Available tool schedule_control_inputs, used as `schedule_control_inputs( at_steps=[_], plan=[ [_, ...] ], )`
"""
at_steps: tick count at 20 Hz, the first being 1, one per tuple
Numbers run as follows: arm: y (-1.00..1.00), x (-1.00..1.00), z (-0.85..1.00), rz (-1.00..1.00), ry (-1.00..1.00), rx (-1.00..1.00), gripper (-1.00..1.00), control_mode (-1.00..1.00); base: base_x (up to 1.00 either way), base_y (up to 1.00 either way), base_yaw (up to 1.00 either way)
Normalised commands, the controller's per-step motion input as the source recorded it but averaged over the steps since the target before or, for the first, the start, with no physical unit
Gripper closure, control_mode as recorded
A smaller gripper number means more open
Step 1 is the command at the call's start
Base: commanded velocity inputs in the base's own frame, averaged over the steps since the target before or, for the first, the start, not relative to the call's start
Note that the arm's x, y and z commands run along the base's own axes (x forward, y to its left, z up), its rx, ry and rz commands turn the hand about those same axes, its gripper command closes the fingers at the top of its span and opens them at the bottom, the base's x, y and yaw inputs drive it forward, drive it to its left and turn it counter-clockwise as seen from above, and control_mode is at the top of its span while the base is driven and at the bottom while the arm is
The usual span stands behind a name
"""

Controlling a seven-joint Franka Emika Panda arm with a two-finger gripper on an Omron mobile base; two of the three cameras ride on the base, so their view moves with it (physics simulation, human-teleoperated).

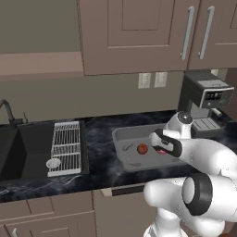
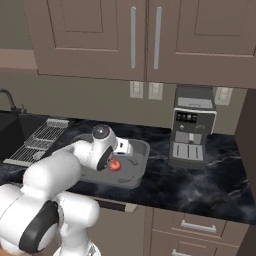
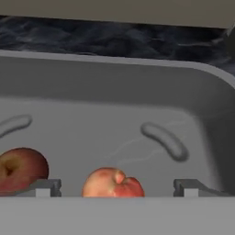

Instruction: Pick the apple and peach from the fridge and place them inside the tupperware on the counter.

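Peach [image 3: 113,182] and apple [image 3: 20,169] (both inside) tupperware [image 3: 114,87], black counter [image 1: 99,134].

The setting is a domestic kitchen, rendered in simulation: a black marbled tabletop [image 1: 99,134] with white veining runs over taupe-brown base cabinets and drawers [image 2: 200,227], with matching wall cabinets [image 1: 139,32] carrying vertical bar handles mounted above. Fixtures confirming the kitchen function are a black sink [image 1: 21,150] with a dark faucet [image 1: 7,111] at the left, a wire rack [image 1: 66,147] beside the sink, a coffee machine [image 2: 192,127] standing on the tabletop against the wall, and pale wall outlets [image 2: 145,90] on the backsplash. A grey tupperware [image 1: 121,139] holding an apple [image 1: 142,148] and a peach [image 3: 113,183] rests on the tabletop between the rack and the coffee machine.
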Motion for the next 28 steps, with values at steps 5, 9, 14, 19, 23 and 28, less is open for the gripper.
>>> schedule_control_inputs(
  at_steps=[5,9,14,19,23,28],
  plan=[
    [-0.07,-0.5,0.68,0.0,0.0,0.0,-1.0,-1.0,0.0,0.0,0.0],
    [-0.28,-1.0,0.83,-0.01,-0.07,0.0,-1.0,-1.0,0.0,0.0,0.0],
    [-0.5,-1.0,0.85,-0.03,-0.2,0.0,-1.0,-1.0,0.0,0.0,0.0],
    [-0.6,-0.98,0.71,-0.02,-0.23,0.0,-1.0,-1.0,0.0,0.0,0.0],
    [-0.49,-0.78,0.71,-0.03,-0.25,0.0,-1.0,-1.0,0.0,0.0,0.0],
    [-0.27,-0.39,0.88,-0.01,-0.19,0.0,-1.0,-1.0,0.0,0.0,0.0]
  ],
)
